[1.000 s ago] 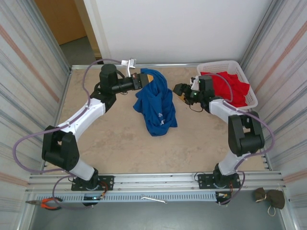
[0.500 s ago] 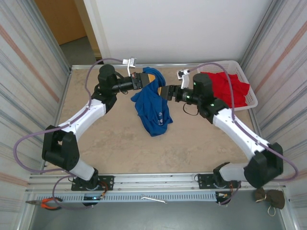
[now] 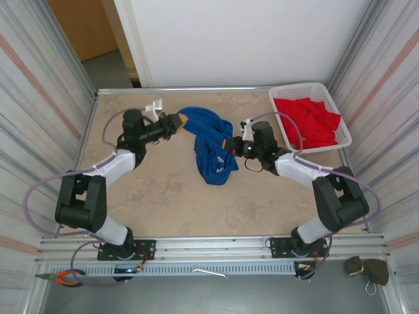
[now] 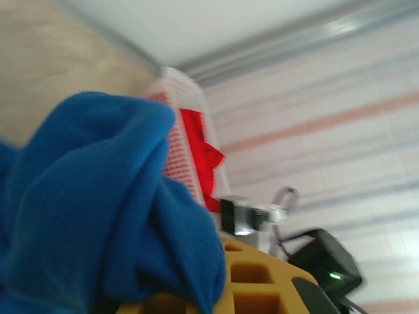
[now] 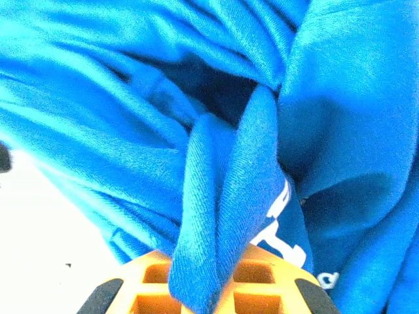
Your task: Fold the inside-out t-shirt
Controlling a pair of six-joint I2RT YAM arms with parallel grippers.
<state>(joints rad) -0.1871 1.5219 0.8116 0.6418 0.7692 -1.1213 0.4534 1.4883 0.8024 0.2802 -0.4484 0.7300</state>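
Compared with a second ago, the right claw (image 3: pixel 230 145) has swung in from beside the basket (image 3: pixel 298 88) and is now clenching a fold of the inside-out t-shirt (image 3: pixel 211 149), where before it was standing released. The left claw (image 3: pixel 175 122) is still grasping the shirt's far end, and it has drawn lower and to the left. The blue cloth is therefore stretching out between the two claws rather than hanging in one heap. Its lower bunch is sitting near the middle of the bench (image 3: pixel 163 193).

The white basket is standing in the far right corner, holding a crumpled red garment (image 3: pixel 313 121), well apart from the shirt.

From above, both arms are showing at once, reaching toward each other across the shirt. The right wrist view is giving the grip itself: a narrow ridge of blue fabric is running down between the orange pads (image 5: pixel 262 282), with a white print (image 5: pixel 281 196) lying just to its right. The left wrist view is showing cloth bunching over a yellow finger (image 4: pixel 252 275), with the basket and the red garment beyond it.
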